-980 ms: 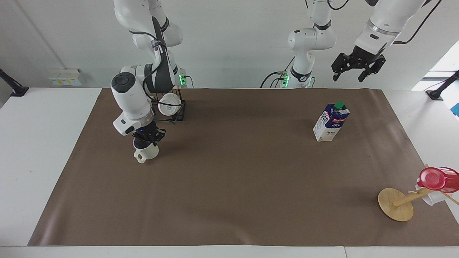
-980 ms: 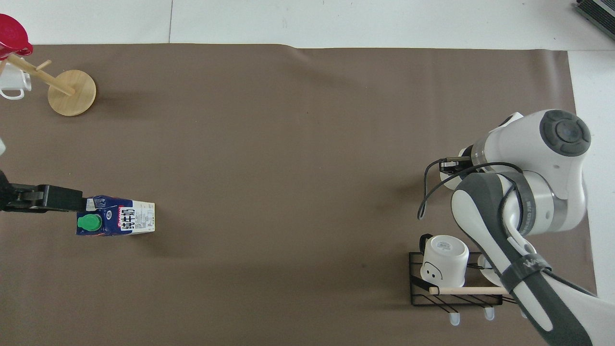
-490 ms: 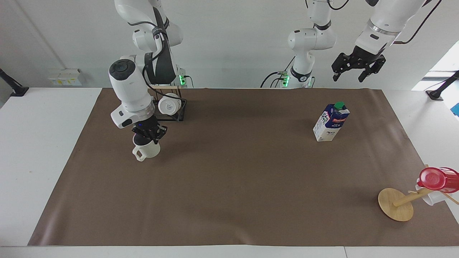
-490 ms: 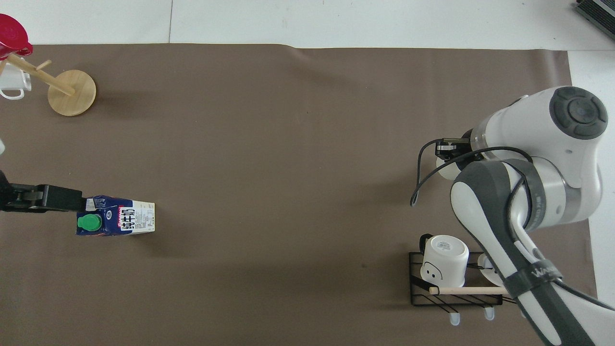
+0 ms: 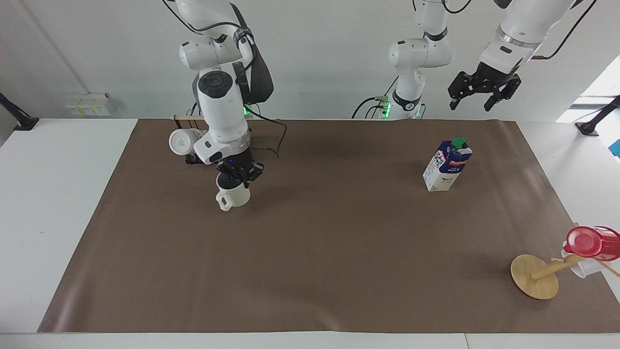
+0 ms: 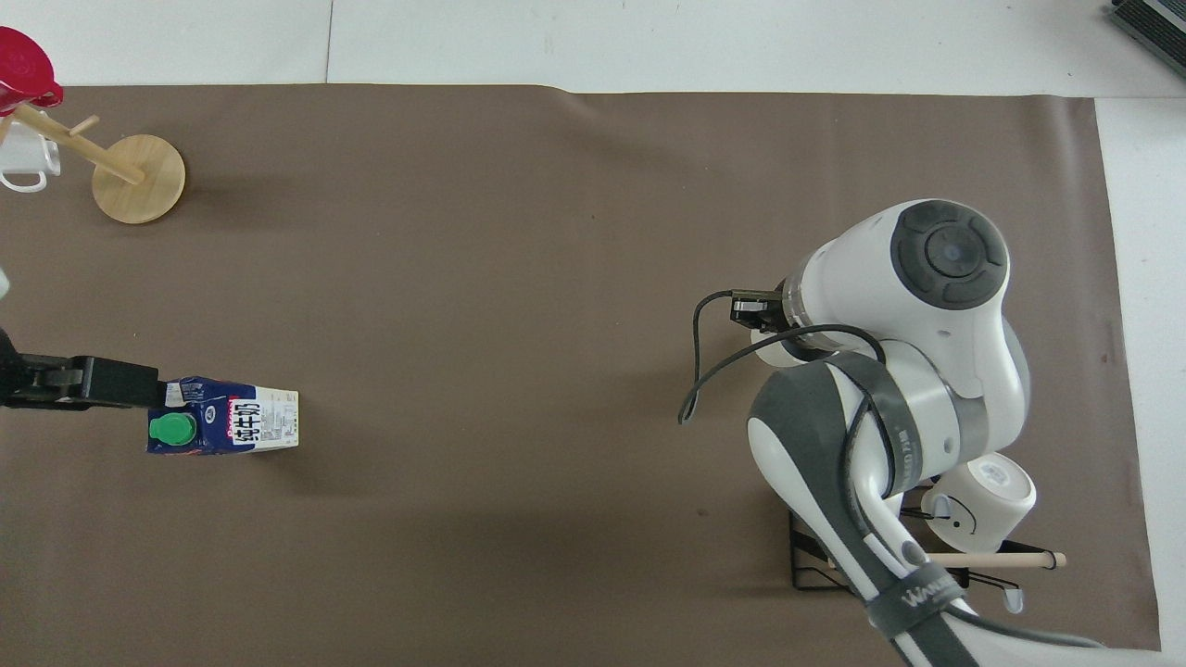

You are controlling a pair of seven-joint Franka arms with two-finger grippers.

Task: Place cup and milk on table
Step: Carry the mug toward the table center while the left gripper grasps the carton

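Note:
My right gripper (image 5: pixel 240 175) is shut on the rim of the cream-white cup (image 5: pixel 232 196) and holds it upright, low over the brown sheet of the table (image 5: pixel 315 252), handle pointing away from the robots. In the overhead view the right arm hides nearly all of the cup (image 6: pixel 774 350). The blue-and-white milk (image 5: pixel 448 166) with its green cap stands upright on the sheet toward the left arm's end, and it shows in the overhead view too (image 6: pixel 227 428). My left gripper (image 5: pixel 471 104) is open and empty, high in the air near the milk.
A black wire rack (image 5: pixel 193 157) with smiley-faced white mugs (image 5: pixel 180 143) on it stands near the right arm's base. A tilted wooden mug tree (image 5: pixel 535 276) bears a red cup (image 5: pixel 591 241) and a white mug (image 5: pixel 581 267) at the left arm's end.
My right gripper has carried the cup toward the middle of the table and a little higher up. The rack's rod and white mugs have not moved. The left arm has not moved.

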